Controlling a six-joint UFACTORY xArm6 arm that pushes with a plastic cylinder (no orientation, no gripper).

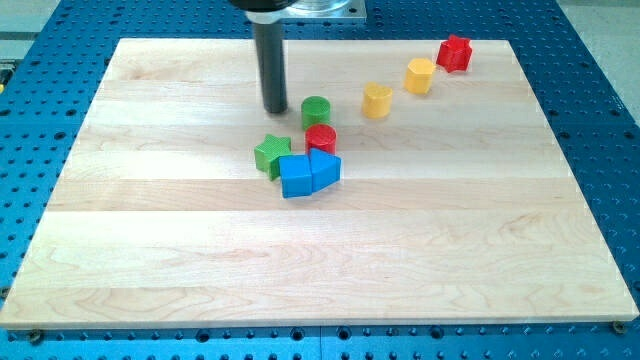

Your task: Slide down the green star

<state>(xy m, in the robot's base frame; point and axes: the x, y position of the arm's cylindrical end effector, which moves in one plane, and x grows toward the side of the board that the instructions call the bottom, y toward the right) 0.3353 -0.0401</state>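
Observation:
The green star (271, 154) lies on the wooden board (150, 250) a little left of the view's centre. It touches a blue cube (296, 176) on its lower right. My tip (275, 109) stands just above the star toward the view's top, a short gap from it. A green cylinder (315, 111) is to the right of my tip. A red cylinder (321, 139) sits under the green cylinder, right of the star. A blue wedge-like block (325, 168) touches the blue cube's right side.
Two yellow blocks (377, 100) (420, 75) and a red star-like block (454, 52) run in a diagonal line toward the view's top right. The board rests on a blue perforated table (600, 120).

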